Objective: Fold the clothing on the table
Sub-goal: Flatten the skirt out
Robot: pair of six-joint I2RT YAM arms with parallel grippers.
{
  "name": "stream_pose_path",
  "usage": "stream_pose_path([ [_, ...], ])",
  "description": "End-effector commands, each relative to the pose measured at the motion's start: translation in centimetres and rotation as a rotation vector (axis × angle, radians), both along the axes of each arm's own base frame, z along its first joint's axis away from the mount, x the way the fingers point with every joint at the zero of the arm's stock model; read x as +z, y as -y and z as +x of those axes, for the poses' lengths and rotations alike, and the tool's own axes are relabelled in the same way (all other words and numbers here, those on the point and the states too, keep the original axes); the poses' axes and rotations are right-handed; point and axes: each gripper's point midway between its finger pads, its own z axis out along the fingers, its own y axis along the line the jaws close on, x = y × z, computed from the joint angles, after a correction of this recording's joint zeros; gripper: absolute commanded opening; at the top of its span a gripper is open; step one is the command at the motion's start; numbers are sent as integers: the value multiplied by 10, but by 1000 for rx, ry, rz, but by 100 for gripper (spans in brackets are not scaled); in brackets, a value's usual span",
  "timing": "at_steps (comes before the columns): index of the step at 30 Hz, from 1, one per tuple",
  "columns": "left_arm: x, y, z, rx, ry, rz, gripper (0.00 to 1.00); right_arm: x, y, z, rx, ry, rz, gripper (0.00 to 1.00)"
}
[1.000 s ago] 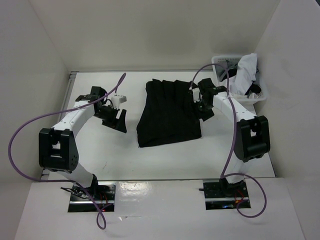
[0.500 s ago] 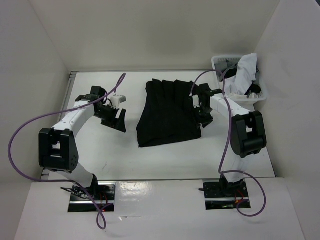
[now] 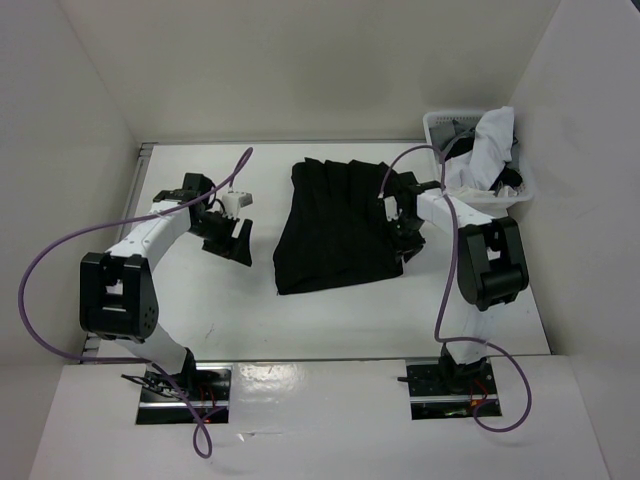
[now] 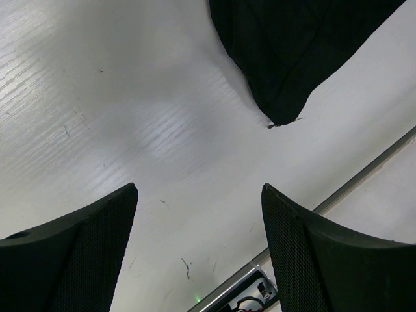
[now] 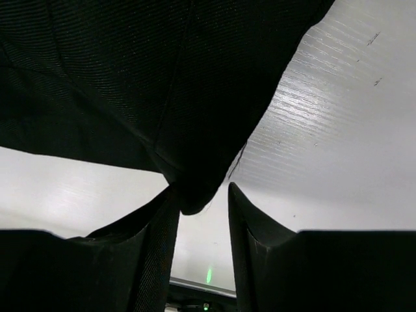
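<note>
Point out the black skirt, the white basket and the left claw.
black skirt (image 3: 335, 225), top view, middle of the fabric.
white basket (image 3: 431, 124), top view, its left rim.
left claw (image 4: 198, 190), left wrist view, midway between the fingertips.

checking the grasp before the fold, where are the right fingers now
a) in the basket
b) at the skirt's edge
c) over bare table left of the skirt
b: in the right wrist view a tip of the skirt sits between the right fingers, with the table showing beyond it.
</note>
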Motion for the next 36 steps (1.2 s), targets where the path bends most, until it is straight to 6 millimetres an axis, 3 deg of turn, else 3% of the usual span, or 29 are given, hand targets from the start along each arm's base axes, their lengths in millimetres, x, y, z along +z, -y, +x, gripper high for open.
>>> stream_pose_path([
  [1, 2, 3, 3, 7, 3, -10, 83, -6, 2, -1, -19, -13, -8, 40],
  [4, -1, 3, 3, 7, -6, -9, 83, -13, 3, -6, -19, -41, -15, 36],
  [12, 1, 3, 4, 7, -6, -9, 83, -9, 0, -5, -8, -55, -1, 26],
  [16, 2, 4, 3, 4, -7, -18, 83, 7, -9, 1, 38, -49, 51, 20],
  [20, 3, 5, 1, -6, -14, -27, 83, 36, -24, 13, 97, -18, 151, 5],
  [24, 11, 9, -4, -30, -2, -54, 83, 76, -45, 41, 136, 45, 249, 3],
  [28, 25, 12, -9, -45, 32, -74, 83, 103, -96, 57, 277, 34, 381, 0],
  [29, 33, 9, -8, -33, 58, -84, 83, 131, -122, 57, 358, 65, 424, 0],
  [31, 40, 4, -8, -24, 81, -94, 83, 159, -168, 51, 499, 121, 542, 0],
  [32, 47, 0, -10, -12, 97, -94, 83, 190, -185, 54, 571, 209, 600, 0],
  [34, 52, -6, -10, 4, 121, -100, 83, 238, -208, 38, 720, 309, 743, 0],
  [36, 63, -13, -10, 25, 164, -98, 83, 272, -210, 30, 810, 413, 784, 0],
])
